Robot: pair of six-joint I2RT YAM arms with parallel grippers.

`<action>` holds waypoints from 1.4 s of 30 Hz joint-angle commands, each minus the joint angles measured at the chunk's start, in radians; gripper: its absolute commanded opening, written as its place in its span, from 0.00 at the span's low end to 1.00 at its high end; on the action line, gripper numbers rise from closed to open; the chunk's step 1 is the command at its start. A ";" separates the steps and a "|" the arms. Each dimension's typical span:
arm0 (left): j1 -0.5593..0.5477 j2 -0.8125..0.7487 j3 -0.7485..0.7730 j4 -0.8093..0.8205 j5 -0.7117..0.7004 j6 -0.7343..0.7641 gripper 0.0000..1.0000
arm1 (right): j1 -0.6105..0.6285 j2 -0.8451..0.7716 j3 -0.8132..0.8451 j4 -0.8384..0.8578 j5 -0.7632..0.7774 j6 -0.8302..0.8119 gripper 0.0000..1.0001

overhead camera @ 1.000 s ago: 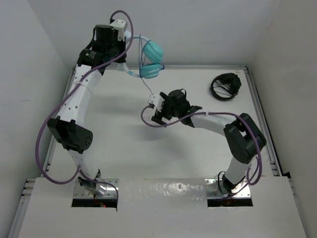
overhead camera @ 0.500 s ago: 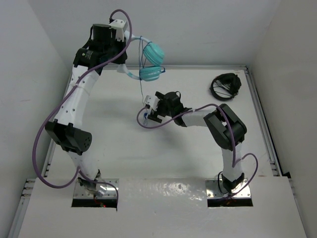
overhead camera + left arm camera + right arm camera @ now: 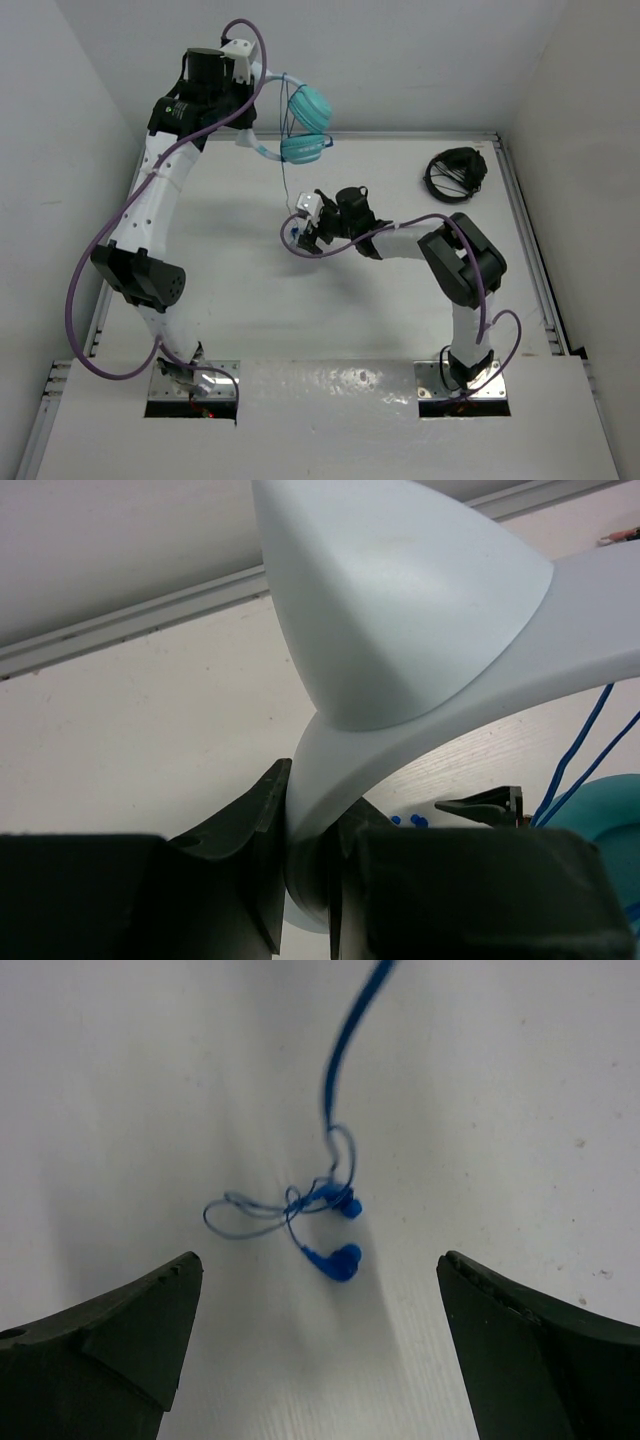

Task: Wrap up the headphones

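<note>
The teal headphones hang in the air at the back of the table, two oval ear cups one above the other. My left gripper is shut on their pale headband. The thin blue cable drops from the cups toward the table, its end hanging above it in a small tangle with two blue plug tips. My right gripper is open at that tangle, one finger on each side, touching nothing. A teal cup edge shows in the left wrist view.
A black bundle of dark wire loops lies at the back right of the table. A raised rail runs along the table's right edge and white walls close in on the left, back and right.
My right gripper has moved left and lowered to the cable's end hanging above the table, its arm folding in. My left gripper has shifted slightly with the headphones, then held still.
</note>
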 commanded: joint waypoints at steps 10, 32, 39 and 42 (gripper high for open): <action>-0.003 -0.090 0.006 0.070 0.041 -0.040 0.00 | -0.010 0.237 0.143 0.568 0.060 0.635 0.19; -0.227 -0.095 -0.676 0.050 -0.095 0.642 0.00 | -0.331 -0.206 0.241 0.044 -0.078 0.483 0.00; -0.281 0.058 -0.603 0.204 -0.461 0.555 0.00 | -0.309 -0.246 0.347 -0.364 -0.061 0.390 0.00; -0.287 0.144 -0.590 0.308 -0.641 0.529 0.00 | -0.279 -0.241 0.425 -0.532 -0.015 0.391 0.00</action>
